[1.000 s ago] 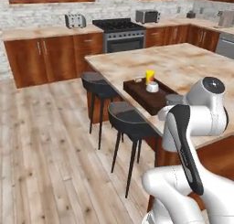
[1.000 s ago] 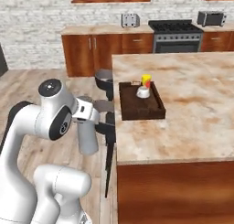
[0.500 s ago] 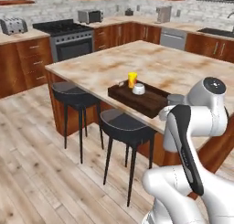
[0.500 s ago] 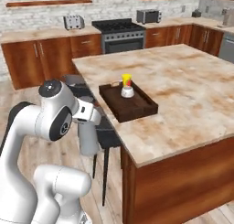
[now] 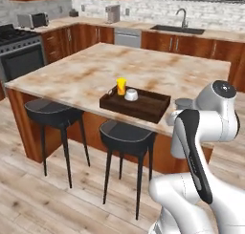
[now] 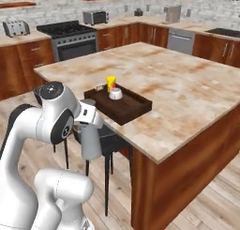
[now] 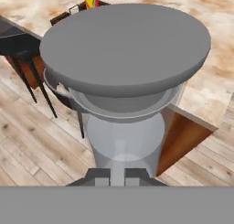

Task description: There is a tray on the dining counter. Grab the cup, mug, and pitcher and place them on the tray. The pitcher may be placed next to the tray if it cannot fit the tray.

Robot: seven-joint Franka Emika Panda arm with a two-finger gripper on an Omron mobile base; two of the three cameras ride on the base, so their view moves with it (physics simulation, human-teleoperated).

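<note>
My gripper (image 7: 118,176) is shut on the grey pitcher (image 7: 123,81), whose wide top takes up most of the hand view. From the right base view the pitcher (image 6: 90,141) hangs under the hand (image 6: 88,115), off the dining counter (image 6: 187,88) and just short of its near edge. The dark wooden tray (image 6: 131,108) lies near that edge. The yellow cup (image 6: 110,82) stands upright and the white mug (image 6: 115,94) lies tipped over inside the tray at its far-left end. In the left base view the tray (image 5: 150,106), cup (image 5: 121,86) and mug (image 5: 131,94) sit left of the arm.
Two black bar stools (image 5: 50,112) (image 5: 128,133) stand on the wood floor against the counter's near side, one just below the tray. A stove (image 6: 70,33), a toaster (image 6: 13,27) and a sink (image 5: 179,29) line the back counters.
The whole picture has swung in both base views, so the base has driven and turned around the counter. The pitcher stays in my grip, and the cup and mug stay in the tray.
</note>
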